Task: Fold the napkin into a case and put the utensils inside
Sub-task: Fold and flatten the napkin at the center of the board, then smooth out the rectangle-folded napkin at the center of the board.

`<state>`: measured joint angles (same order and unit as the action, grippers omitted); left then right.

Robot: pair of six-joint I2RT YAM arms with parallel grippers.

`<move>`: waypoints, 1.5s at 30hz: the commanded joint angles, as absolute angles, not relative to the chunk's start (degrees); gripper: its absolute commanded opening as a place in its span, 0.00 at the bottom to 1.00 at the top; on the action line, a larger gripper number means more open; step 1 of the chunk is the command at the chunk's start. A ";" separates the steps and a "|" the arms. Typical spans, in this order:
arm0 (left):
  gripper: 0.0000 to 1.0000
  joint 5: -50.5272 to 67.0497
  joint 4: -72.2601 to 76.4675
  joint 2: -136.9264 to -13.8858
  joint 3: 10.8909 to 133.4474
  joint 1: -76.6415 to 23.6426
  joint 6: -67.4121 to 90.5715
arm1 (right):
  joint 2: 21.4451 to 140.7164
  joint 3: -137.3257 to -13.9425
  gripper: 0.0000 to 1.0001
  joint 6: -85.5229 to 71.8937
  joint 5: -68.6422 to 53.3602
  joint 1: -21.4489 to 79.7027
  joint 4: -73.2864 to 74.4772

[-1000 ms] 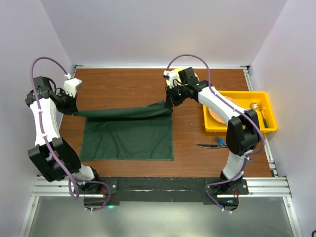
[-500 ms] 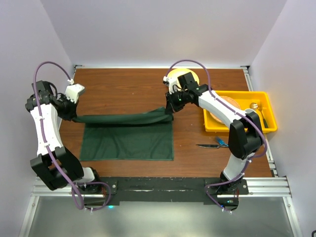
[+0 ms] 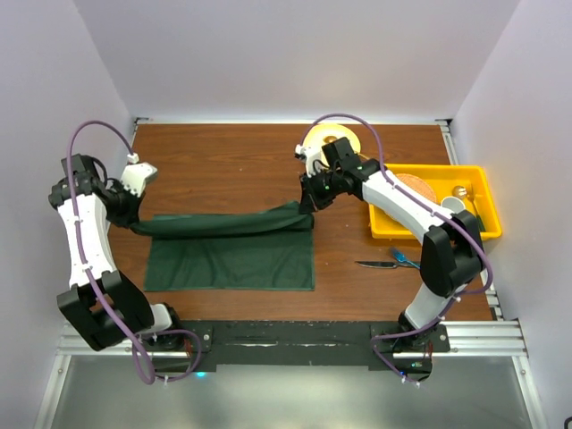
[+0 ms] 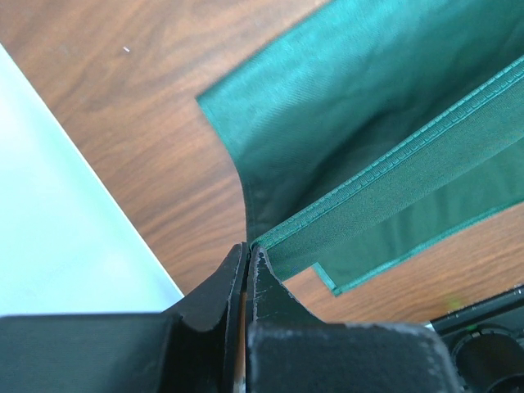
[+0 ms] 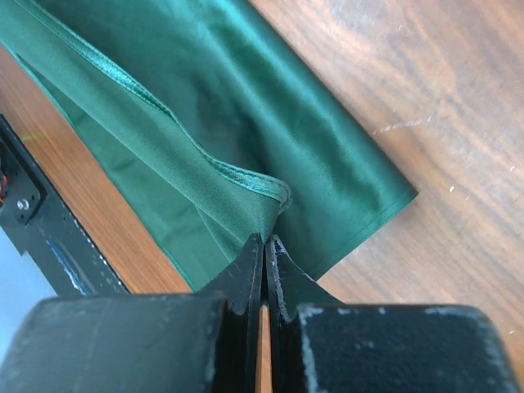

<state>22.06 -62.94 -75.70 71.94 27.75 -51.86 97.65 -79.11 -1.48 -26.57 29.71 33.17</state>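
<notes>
- Dark green napkin (image 3: 232, 259) sits mid-table. Its near part lies flat on the wood, and its far edge is lifted and strung as a band between the two grippers.
- The left gripper (image 3: 134, 220) is pinched tight on the band's left corner. In the wrist view the hemmed edge comes straight out of the closed jaws.
- The right gripper (image 3: 307, 204) is clamped the same way on the right corner, with cloth bunched at its tips.
- Key relation: the held edge's long axis runs left-right, roughly parallel to the near hem, which lies toward the arm bases from both grippers. Each arm has its own corner, so neither is nearer.
- The band is slightly skewed, with the left end closer to the bases. My guess is the corners must land square or the case comes out crooked.
- Compared with a second ago, both grippers have moved toward the bases. The band now covers more of the flat layer. Grips are unchanged.
- The knife (image 3: 375, 264) and blue fork (image 3: 402, 259) lie on the wood to the right of the napkin, near the yellow bin (image 3: 393, 234), and haven't moved.
</notes>
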 commanded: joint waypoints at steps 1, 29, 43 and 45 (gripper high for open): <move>0.00 19.25 -62.67 -74.44 68.83 28.57 -54.40 | 95.62 -76.12 0.00 -0.79 -25.75 29.97 33.40; 0.51 25.39 -64.86 -75.58 63.98 29.80 -58.45 | 95.09 -77.95 0.62 6.77 -31.55 33.40 44.39; 0.54 27.69 -62.32 -81.12 60.65 29.71 -57.83 | 108.37 -80.95 0.61 4.48 -31.99 33.40 42.63; 0.54 27.69 -61.79 -81.47 60.29 29.79 -57.57 | 108.98 -79.90 0.61 4.48 -31.99 33.49 42.71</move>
